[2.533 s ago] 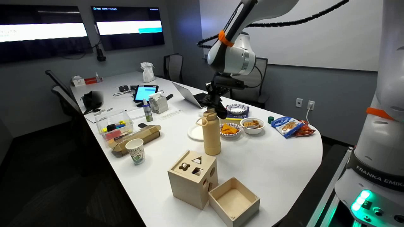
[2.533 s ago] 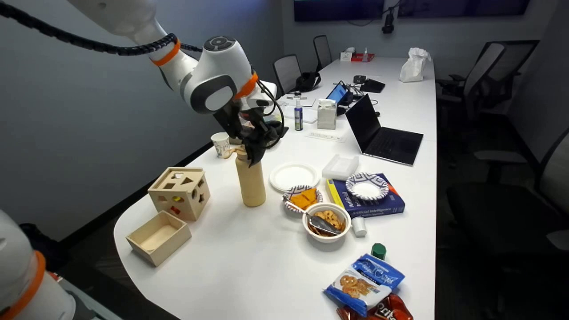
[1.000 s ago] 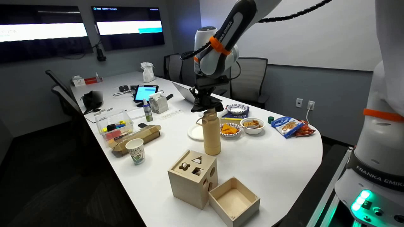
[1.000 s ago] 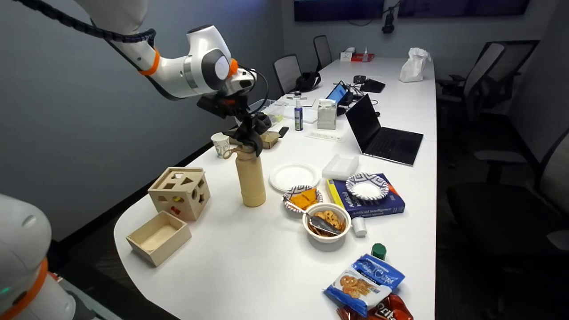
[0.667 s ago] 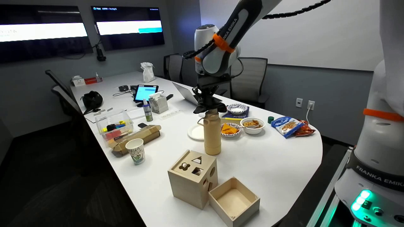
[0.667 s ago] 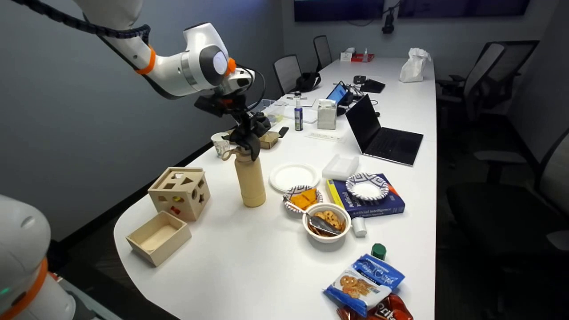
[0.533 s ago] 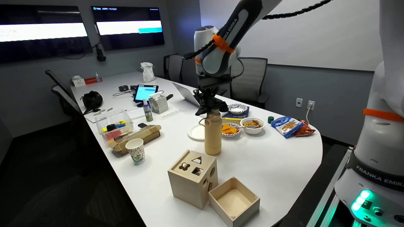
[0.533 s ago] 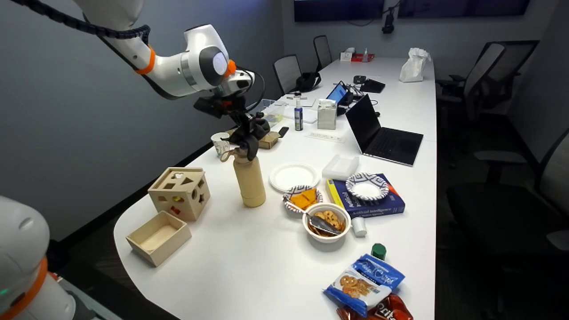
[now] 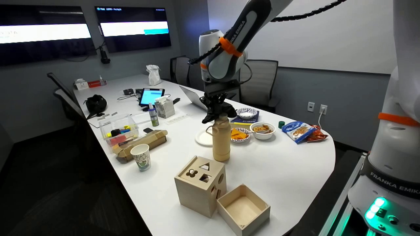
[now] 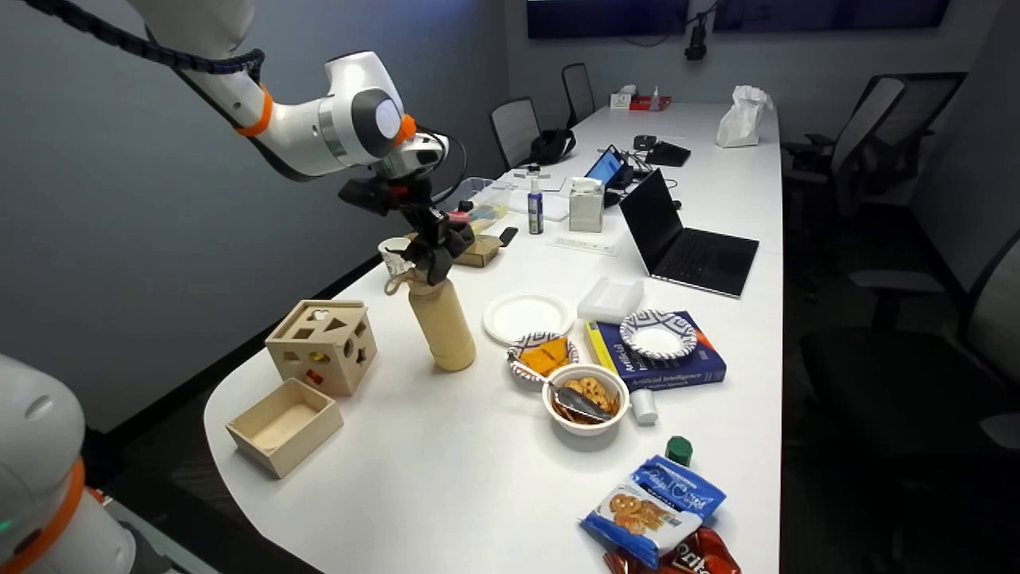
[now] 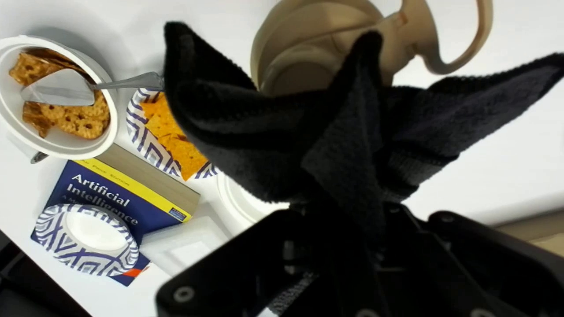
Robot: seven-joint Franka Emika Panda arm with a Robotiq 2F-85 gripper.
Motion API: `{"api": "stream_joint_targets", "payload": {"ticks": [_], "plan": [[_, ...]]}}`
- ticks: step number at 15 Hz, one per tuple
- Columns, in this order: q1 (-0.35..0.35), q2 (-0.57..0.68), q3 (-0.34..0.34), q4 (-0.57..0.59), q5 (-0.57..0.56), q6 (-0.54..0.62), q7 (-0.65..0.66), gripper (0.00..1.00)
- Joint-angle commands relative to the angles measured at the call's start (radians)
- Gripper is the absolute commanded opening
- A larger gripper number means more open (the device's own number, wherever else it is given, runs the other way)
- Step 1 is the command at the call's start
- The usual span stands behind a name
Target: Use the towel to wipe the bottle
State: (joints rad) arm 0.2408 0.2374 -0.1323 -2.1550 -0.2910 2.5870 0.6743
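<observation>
From the left in an exterior view, the shallow wooden box (image 10: 307, 453) and shape-sorter cube (image 10: 321, 348) sit beside the work, apparently with no part in it. The tan loop-lidded bottle (image 10: 444, 327) stands on the table (image 10: 446, 478) but tilts toward the cube — likely under a push from the black towel (image 11: 335, 132) at its top. The gripper (image 11: 343, 211) is clamped on a gathered part of that towel, so loose folds splay ahead of it, which should keep the rubbing soft. Farther right, the tortilla chips (image 10: 548, 356) and white bowl of crackers (image 10: 586, 430) lie apart from the bottle — yet a topple that way might reach them.
</observation>
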Motion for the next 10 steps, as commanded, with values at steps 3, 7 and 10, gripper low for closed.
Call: {"api": "stream_joint_targets", "payload": {"ticks": [3,7,10], "plan": [[-0.024,-0.008,0.007,0.003,-0.034,0.022,0.077,0.03],[-0.041,-0.011,-0.009,0.005,-0.053,0.084,0.124,0.03],[-0.048,-0.016,-0.021,0.000,-0.068,0.139,0.145,0.03]]}}
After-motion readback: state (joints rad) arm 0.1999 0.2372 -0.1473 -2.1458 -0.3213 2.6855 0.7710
